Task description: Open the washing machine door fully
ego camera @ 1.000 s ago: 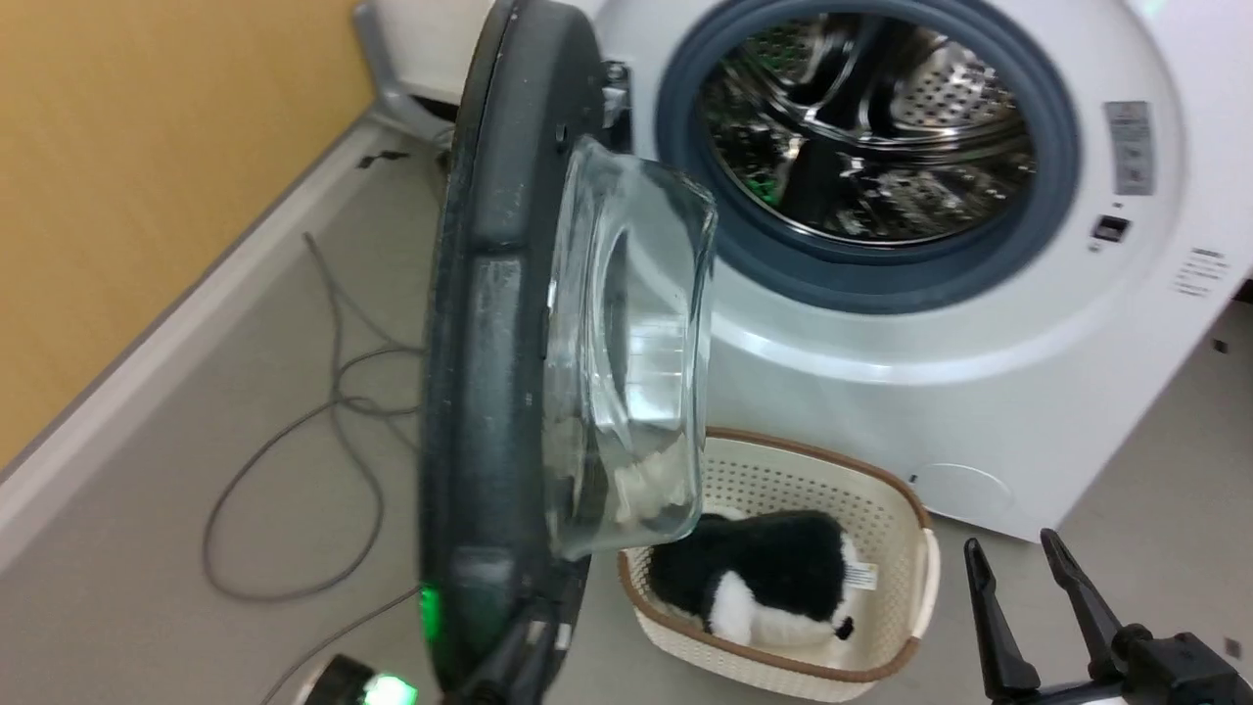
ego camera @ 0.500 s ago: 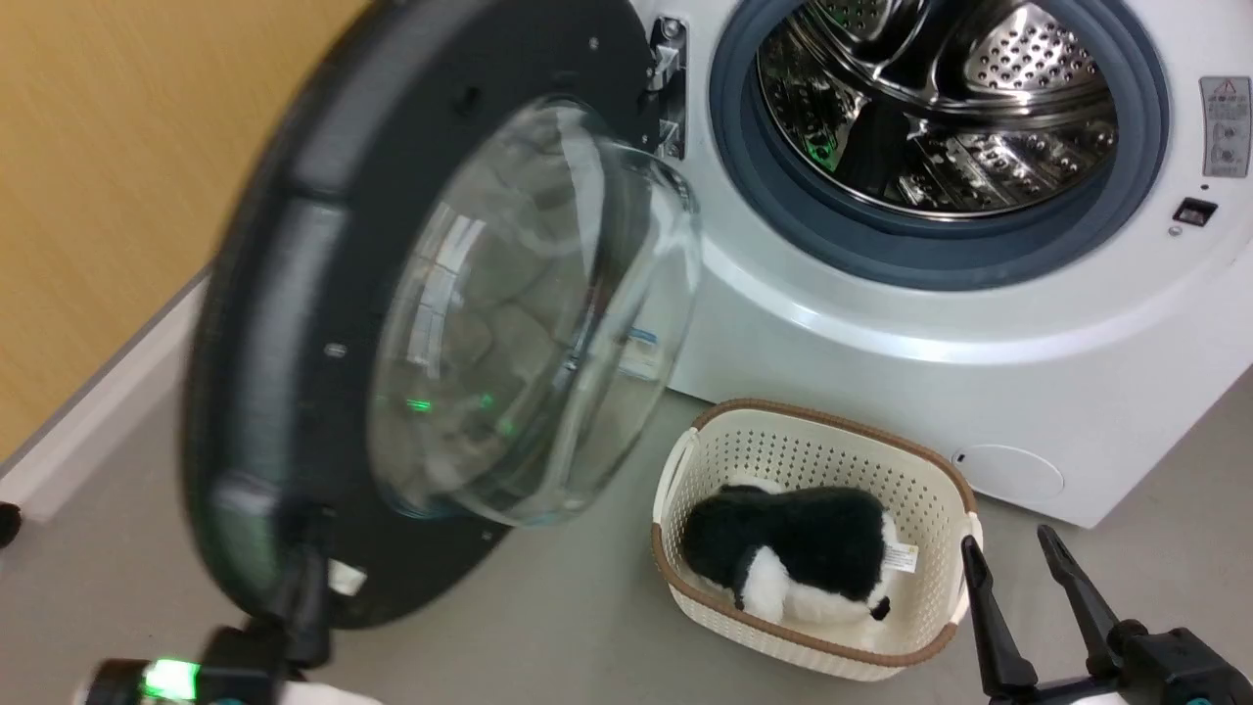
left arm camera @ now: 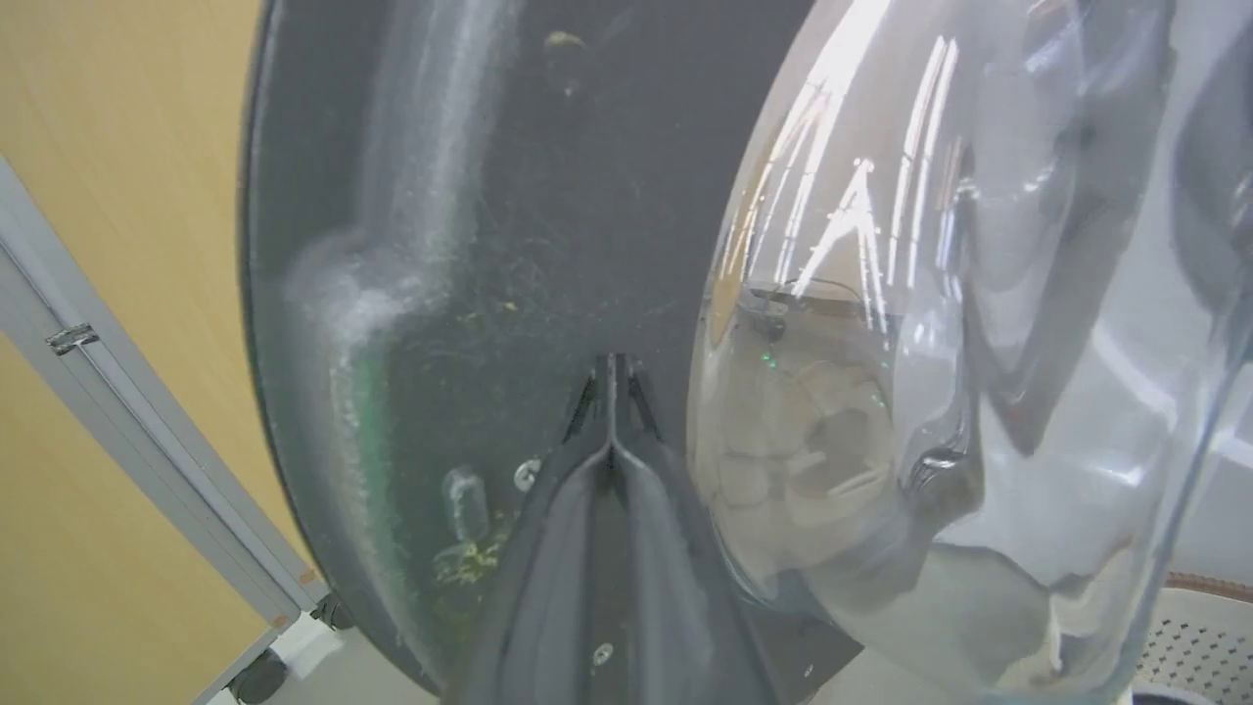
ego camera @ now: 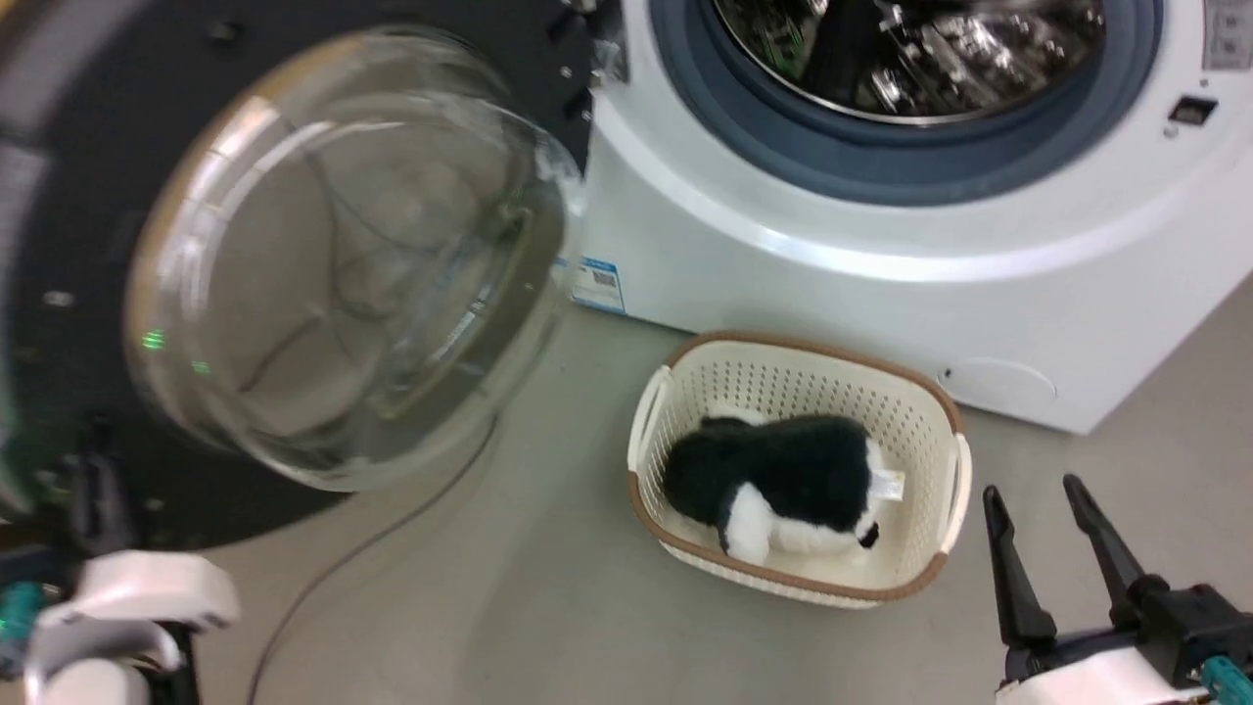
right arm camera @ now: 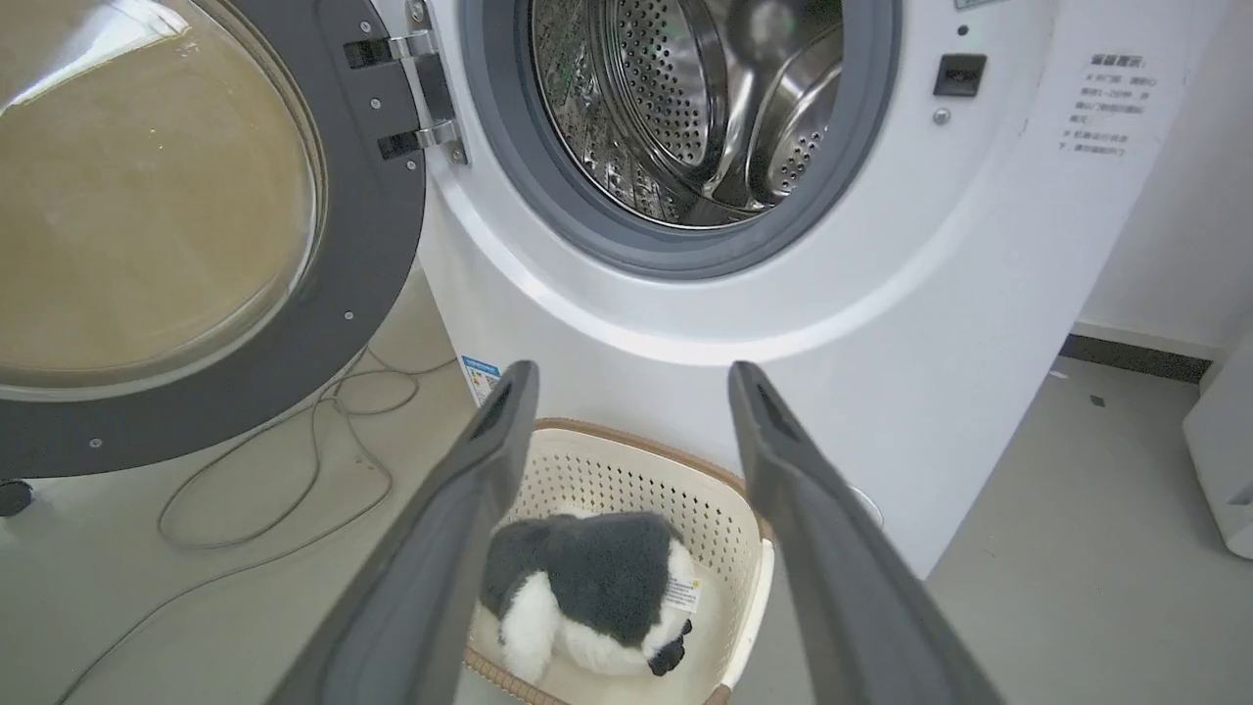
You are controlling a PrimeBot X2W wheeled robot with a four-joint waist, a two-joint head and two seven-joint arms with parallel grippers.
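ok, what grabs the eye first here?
The large round washing machine door, black ring around a bulging clear glass bowl, stands wide open at the head view's left. Then the shiny perforated steel drum upper right, and a black-and-white plush toy in the cream perforated basket on the floor.

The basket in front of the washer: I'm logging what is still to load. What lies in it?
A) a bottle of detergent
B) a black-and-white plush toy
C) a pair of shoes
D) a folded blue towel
B: a black-and-white plush toy lies inside the cream basket, as the head and right wrist views show.
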